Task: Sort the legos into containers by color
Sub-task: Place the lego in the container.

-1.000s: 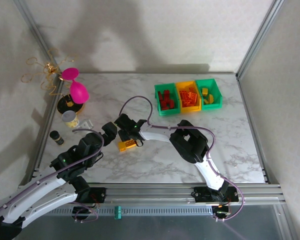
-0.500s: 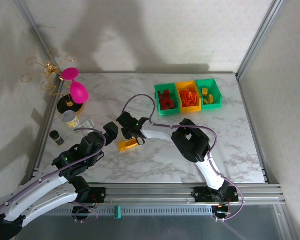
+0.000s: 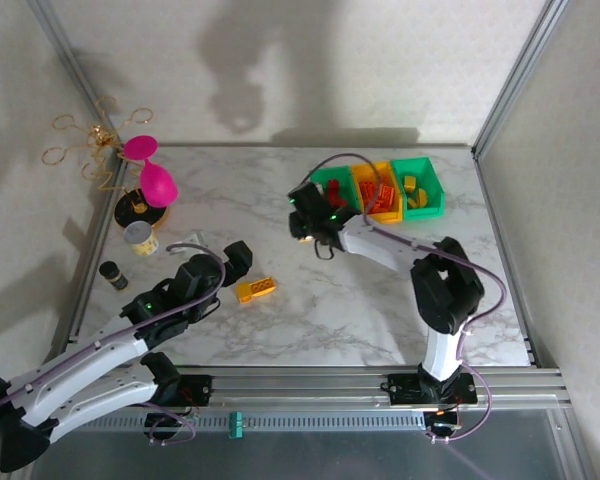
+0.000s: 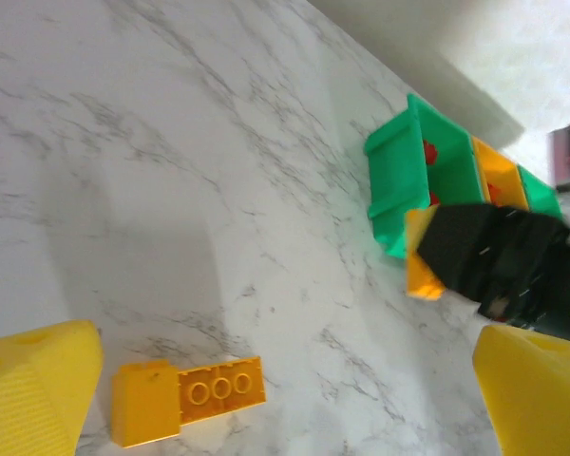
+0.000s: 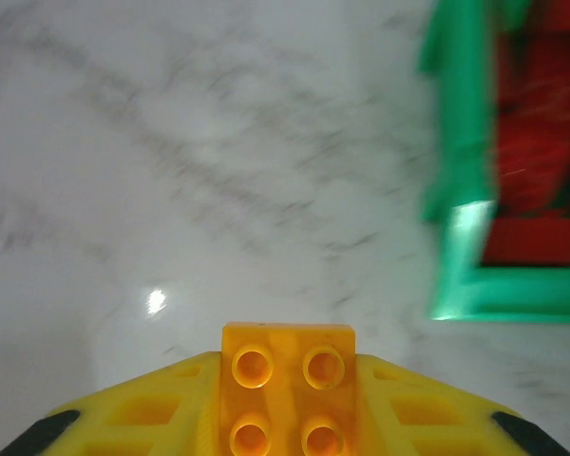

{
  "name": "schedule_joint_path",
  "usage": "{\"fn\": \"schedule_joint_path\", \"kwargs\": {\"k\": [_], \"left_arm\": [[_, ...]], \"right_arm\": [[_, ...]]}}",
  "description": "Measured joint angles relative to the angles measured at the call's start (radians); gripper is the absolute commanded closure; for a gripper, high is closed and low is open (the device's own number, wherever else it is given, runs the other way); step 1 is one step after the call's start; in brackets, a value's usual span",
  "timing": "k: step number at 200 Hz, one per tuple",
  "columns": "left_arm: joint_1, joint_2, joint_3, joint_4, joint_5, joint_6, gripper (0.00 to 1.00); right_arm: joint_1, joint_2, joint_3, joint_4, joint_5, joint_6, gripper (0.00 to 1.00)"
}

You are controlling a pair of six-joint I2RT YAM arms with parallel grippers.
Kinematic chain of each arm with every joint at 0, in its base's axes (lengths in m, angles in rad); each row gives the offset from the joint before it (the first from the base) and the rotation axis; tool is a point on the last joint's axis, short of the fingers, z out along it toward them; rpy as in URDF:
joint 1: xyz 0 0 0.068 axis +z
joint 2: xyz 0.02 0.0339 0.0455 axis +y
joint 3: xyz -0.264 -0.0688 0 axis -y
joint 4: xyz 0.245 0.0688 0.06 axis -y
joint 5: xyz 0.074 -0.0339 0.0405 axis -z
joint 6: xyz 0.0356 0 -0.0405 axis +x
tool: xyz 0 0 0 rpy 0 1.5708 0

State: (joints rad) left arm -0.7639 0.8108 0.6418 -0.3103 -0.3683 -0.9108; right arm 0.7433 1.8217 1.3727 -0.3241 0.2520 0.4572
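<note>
**A:** From above, where does everything sit?

**B:** The containers (image 3: 375, 190) are far right on the table (image 3: 380, 310). The left green bin (image 3: 330, 200) holds red, the middle yellow bin (image 3: 377, 192) orange, and the right green bin (image 3: 418, 186) yellow. The right gripper (image 3: 303, 228) hangs just left of the red bin, its tip too small to read from up there. The left gripper (image 3: 240, 262) hovers near left of centre, beside a loose brick (image 3: 255, 290) lying flat on the marble.

**A:** And the left wrist camera?

**B:** Its yellow fingers (image 4: 38, 389) stand well apart with nothing between them, and the loose brick lies just beside the left one. Farther off, the other arm's black head carries a held brick (image 4: 421, 268) close to the green bin's near wall.

**A:** The right wrist camera?

**B:** The jaws are clamped on the held brick, studs facing the lens. The red bin's corner is off to the right, apart from it.

**A:** So how should this carry be finished?

**B:** The brick looks amber, between orange and yellow, so I'd judge the colour against both fills before choosing. Travel right, high enough to clear the red bin's rim. Centre over the chosen bin, lower inside its walls, then part the jaws. Dropping from height risks a bounce into the neighbouring bin.
</note>
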Motion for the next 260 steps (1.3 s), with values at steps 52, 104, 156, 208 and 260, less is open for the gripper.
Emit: {"fn": "schedule_joint_path", "kwargs": {"k": [52,104,156,208,260], "left_arm": [[0.000,0.173,0.064,0.133,0.114,0.063,0.00],[0.000,0.302,0.124,0.246,0.187,0.104,0.00],[0.000,0.351,0.146,0.295,0.214,0.105,0.00],[0.000,0.347,0.150,0.309,0.215,0.108,0.01],[0.000,0.287,0.150,0.305,0.184,0.115,0.00]], "right_arm": [[-0.308,-0.066,-0.026,0.001,0.047,-0.001,0.65],[-0.559,0.009,0.049,0.013,0.060,-0.013,0.64],[-0.663,0.223,0.254,0.001,0.035,-0.024,0.60],[-0.697,0.301,0.360,-0.050,0.029,-0.028,0.38],[-0.634,0.211,0.284,-0.043,-0.017,-0.027,0.31]]}}
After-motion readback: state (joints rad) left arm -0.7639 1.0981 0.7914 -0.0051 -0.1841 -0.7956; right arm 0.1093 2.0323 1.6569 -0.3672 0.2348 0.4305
